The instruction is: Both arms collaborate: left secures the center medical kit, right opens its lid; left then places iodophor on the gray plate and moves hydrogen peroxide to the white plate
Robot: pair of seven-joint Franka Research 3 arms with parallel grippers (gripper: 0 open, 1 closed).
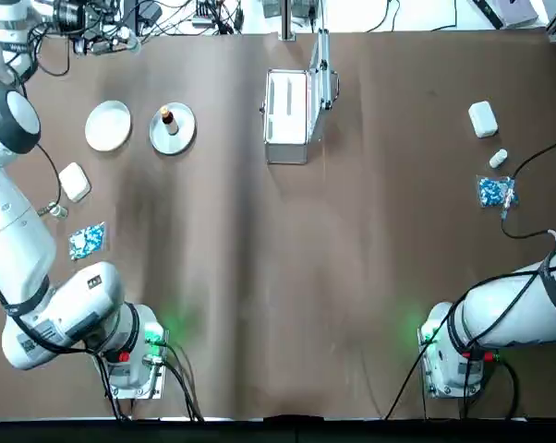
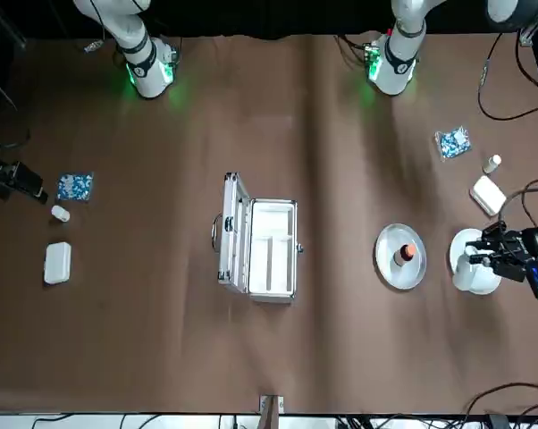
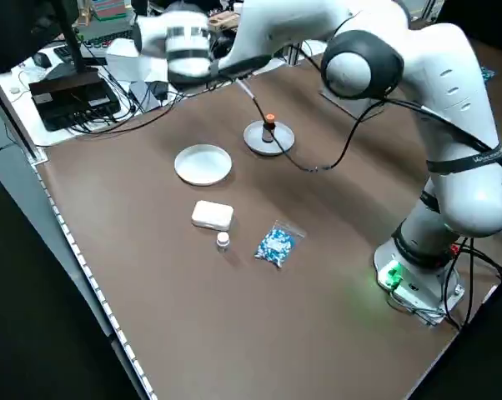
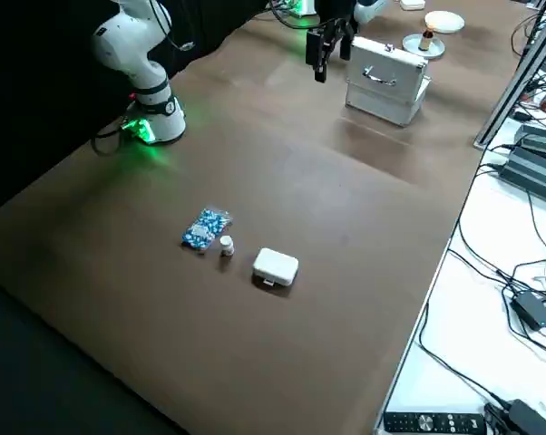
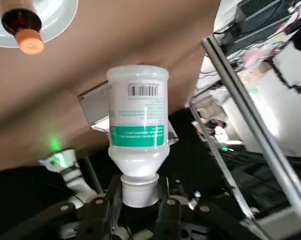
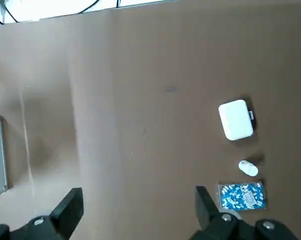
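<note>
Top view: your medical kit (image 1: pixel 287 116) stands mid-surface (image 1: pixel 246 277) with its lid (image 1: pixel 320 88) swung up on the right-hand side. Over to the left you've got the white plate (image 1: pixel 108 125) and, just beside it, the gray plate (image 1: pixel 173 140) with the iodophor bottle (image 1: pixel 170 122) standing on it.

Front view: your left hand (image 2: pixel 491 261) is out over by the white plate, and the hydrogen peroxide bottle (image 2: pixel 464 272) shows in front of that plate; can't tell you how high up it is from here. The open kit shows its divided inside. Right hand (image 2: pixel 21 181) is well off on its own side, near a capsule bag (image 2: pixel 75 187).

Left side view: both plates show, the white one bare in this view, the iodophor upright on the gray one. Nearer the camera you've got a white box (image 3: pixel 212 215), a small white bottle (image 3: pixel 223 242) and another capsule bag.

Right side view: the kit's upright lid and handle face you, and the right hand hangs near the top edge, fingers spread.

Left wrist view: left hand is clamped on the peroxide's cap, so the bottle's gripped by that end, label showing.

Right wrist view: right hand's released, fingers wide apart, nothing between them. That side's white box, small bottle and capsule bag lie on the surface.
</note>
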